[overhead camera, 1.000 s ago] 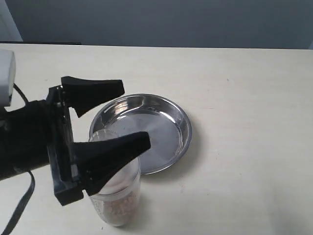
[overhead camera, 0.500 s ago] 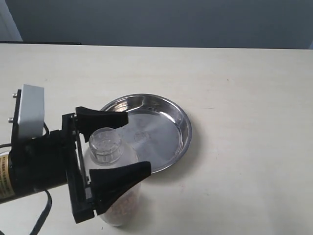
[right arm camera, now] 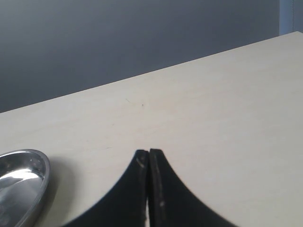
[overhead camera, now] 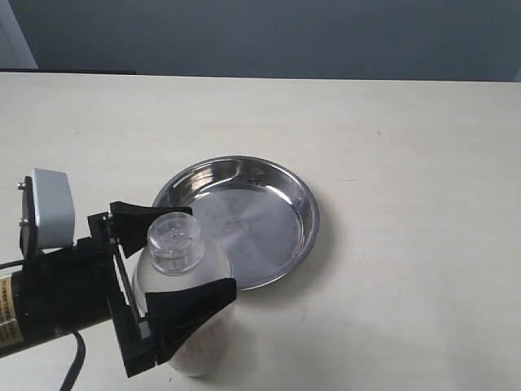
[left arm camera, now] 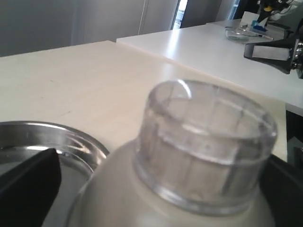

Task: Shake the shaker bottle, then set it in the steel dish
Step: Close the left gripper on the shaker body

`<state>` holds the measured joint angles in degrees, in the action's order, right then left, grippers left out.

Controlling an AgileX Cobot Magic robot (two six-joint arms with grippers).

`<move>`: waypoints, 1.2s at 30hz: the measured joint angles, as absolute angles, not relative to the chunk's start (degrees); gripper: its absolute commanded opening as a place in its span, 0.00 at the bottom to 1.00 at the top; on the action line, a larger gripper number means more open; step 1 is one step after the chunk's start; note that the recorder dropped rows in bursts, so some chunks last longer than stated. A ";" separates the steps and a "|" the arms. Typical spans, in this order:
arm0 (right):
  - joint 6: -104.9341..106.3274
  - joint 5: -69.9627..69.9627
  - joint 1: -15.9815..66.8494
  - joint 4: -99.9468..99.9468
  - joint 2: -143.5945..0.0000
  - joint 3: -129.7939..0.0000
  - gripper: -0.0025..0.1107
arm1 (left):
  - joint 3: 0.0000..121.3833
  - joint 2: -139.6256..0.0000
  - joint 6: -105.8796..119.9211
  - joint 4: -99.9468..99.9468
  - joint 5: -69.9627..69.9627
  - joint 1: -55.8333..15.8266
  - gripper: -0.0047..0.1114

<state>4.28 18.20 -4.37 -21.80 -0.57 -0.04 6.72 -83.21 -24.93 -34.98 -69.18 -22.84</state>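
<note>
- The shaker bottle (overhead camera: pixel 183 273): frosted clear body, clear ribbed cap, brown and white granules low inside.
- The steel dish (overhead camera: pixel 309 213): shiny silver, with pale reflections.
- The left tool (overhead camera: pixel 212 248) and the right tool (right arm camera: pixel 149 153): black.
- The bench (overhead camera: pixel 407 147): plain pale cream.
- The wall (overhead camera: pixel 285 37): dark grey-blue.

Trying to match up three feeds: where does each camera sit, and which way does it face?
Exterior: high off the arms, angled down at the table, bottle and dish; left arm and left gripper at lower left.
Left wrist: on the left arm, looking over the bottle's cap toward the dish; dark fingers at both edges.
Right wrist: on the right arm, looking along the shut right gripper across the table.
Shared: all three show the dish; exterior and left wrist the bottle.
</note>
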 measured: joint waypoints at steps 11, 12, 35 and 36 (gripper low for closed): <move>4.28 18.20 -4.37 -21.80 -0.57 -0.04 0.02 | 6.48 -92.45 -23.12 -34.32 -70.51 -22.84 0.87; 4.28 18.20 -4.37 -21.80 -0.57 -0.04 0.02 | 6.48 -92.76 -23.04 -34.32 -70.71 -22.84 0.87; 4.28 18.20 -4.37 -21.80 -0.57 -0.04 0.02 | 6.48 -99.78 -19.77 -34.32 -70.14 -22.84 0.87; 4.28 18.20 -4.37 -21.80 -0.57 -0.04 0.02 | 6.48 -99.78 -19.61 -34.20 -70.10 -22.84 0.87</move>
